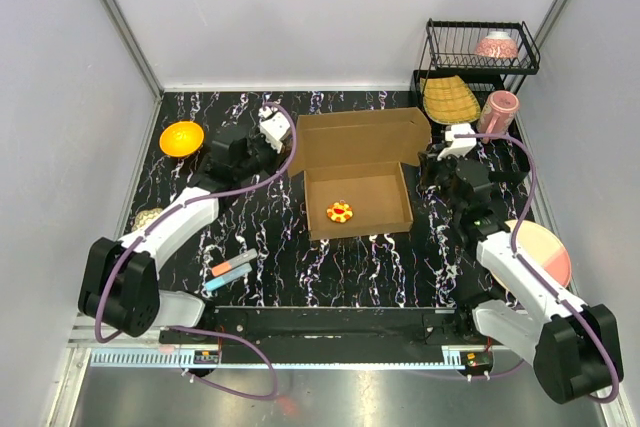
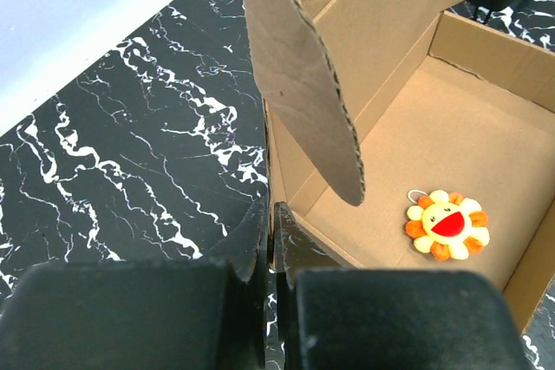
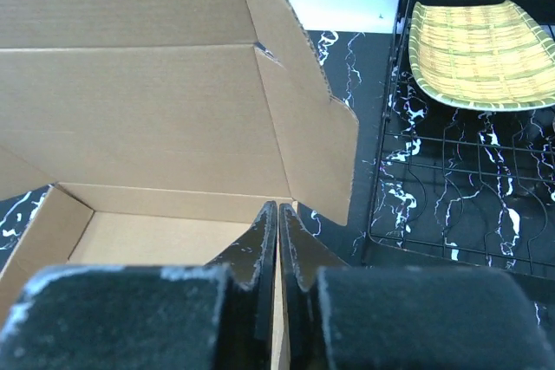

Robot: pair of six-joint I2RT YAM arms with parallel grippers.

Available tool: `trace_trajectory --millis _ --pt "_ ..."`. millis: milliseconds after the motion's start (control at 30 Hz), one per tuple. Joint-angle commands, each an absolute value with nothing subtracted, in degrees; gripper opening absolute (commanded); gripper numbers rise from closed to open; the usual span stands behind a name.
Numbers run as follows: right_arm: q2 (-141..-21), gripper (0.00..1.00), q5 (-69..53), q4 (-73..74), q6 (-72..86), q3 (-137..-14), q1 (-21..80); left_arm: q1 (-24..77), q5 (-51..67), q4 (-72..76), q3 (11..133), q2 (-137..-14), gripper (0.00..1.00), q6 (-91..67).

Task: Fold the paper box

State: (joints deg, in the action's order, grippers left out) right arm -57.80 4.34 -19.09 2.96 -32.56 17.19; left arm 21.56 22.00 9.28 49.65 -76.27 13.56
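Note:
The paper box is brown cardboard in the middle of the black marble table, tray formed and lid standing open at the back. It also shows in the left wrist view and the right wrist view. A small orange flower toy lies inside it. My left gripper is shut at the box's back left corner, where the cardboard edge runs into the fingertips. My right gripper is shut by the lid's right side flap, with nothing between its fingers.
A black wire rack at the back right holds a pink bowl and a woven yellow plate, also in the right wrist view. A pink cup, a pink plate, an orange bowl and two markers lie around.

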Motion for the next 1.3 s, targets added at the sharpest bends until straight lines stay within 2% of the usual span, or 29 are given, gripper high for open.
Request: trace_trajectory --millis 0,67,100,200,333,500,900,967,1133,1267 --pt "-54.59 0.1 4.03 -17.67 8.26 -34.28 17.05 21.01 17.59 7.13 53.08 -76.99 0.0 16.34" --pt "-54.05 0.18 5.27 -17.93 7.74 -34.28 17.05 20.66 16.88 4.07 54.48 -77.78 0.0 19.06" --pt "-54.23 0.28 6.58 -17.93 7.3 -34.36 17.05 20.48 16.61 2.83 56.75 -79.0 0.0 19.77" --pt "-54.58 0.44 7.56 -18.19 5.9 -34.54 17.05 20.3 17.31 -1.74 61.06 -81.64 0.0 22.49" --pt "-54.84 0.5 9.05 -23.53 2.64 -31.3 16.96 19.95 19.15 -4.13 63.28 -83.58 0.0 24.61" --pt "-59.83 0.51 6.26 -27.51 0.26 -31.28 16.96 18.46 23.37 -3.78 64.24 -85.33 0.0 23.73" --pt "-70.04 0.51 3.52 -31.2 -3.25 -38.05 16.88 18.28 25.49 -3.96 65.92 -88.33 0.0 21.97" --pt "-71.1 0.49 2.9 -31.38 -3.25 -39.37 16.79 18.28 25.58 -3.69 65.48 -87.98 0.0 21.71" --pt "-72.25 0.34 1.05 -29.54 -1.59 -41.13 16.87 18.28 24.79 -3.16 64.78 -86.4 0.0 20.48" --pt "-71.54 0.29 1.06 -25.94 -0.35 -42.71 16.87 18.37 24.61 -2.46 64.16 -84.91 0.0 18.64"
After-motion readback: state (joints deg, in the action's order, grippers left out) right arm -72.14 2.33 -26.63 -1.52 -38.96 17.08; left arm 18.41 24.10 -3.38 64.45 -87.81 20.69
